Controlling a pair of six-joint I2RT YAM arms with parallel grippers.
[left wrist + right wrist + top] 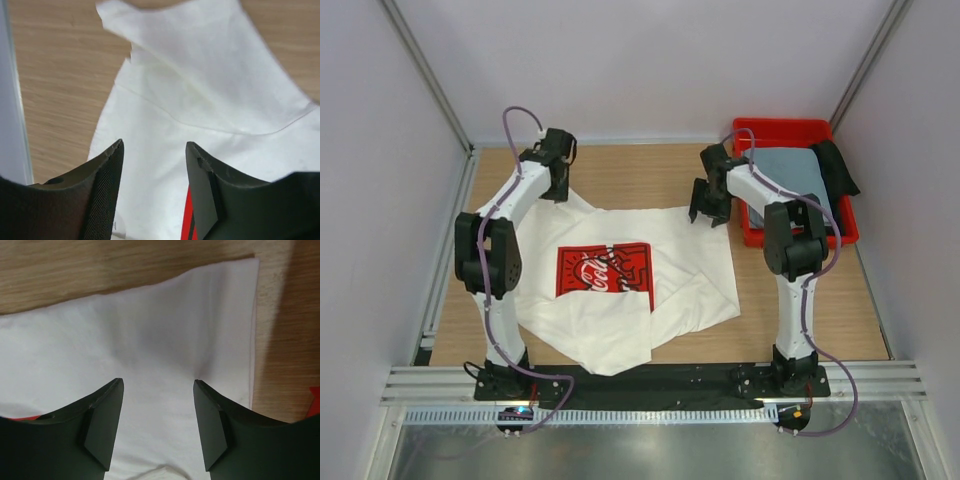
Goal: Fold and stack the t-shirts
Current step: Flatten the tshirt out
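Both stand open and empty. The left end effector (154, 145) hangs over the far left edge of the white t-shirt (640, 290), which is spread on the worktop (800, 300). The right end effector (157, 382) hangs over its far right corner. The grey-blue t-shirt (785, 170) lies in the red bin (790, 128).

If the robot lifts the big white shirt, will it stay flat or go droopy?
Probably droopy: the white t-shirt lies in soft folds and wrinkles, so it would likely sag below wherever it's gripped. Its thin-looking cloth suggests it's light.
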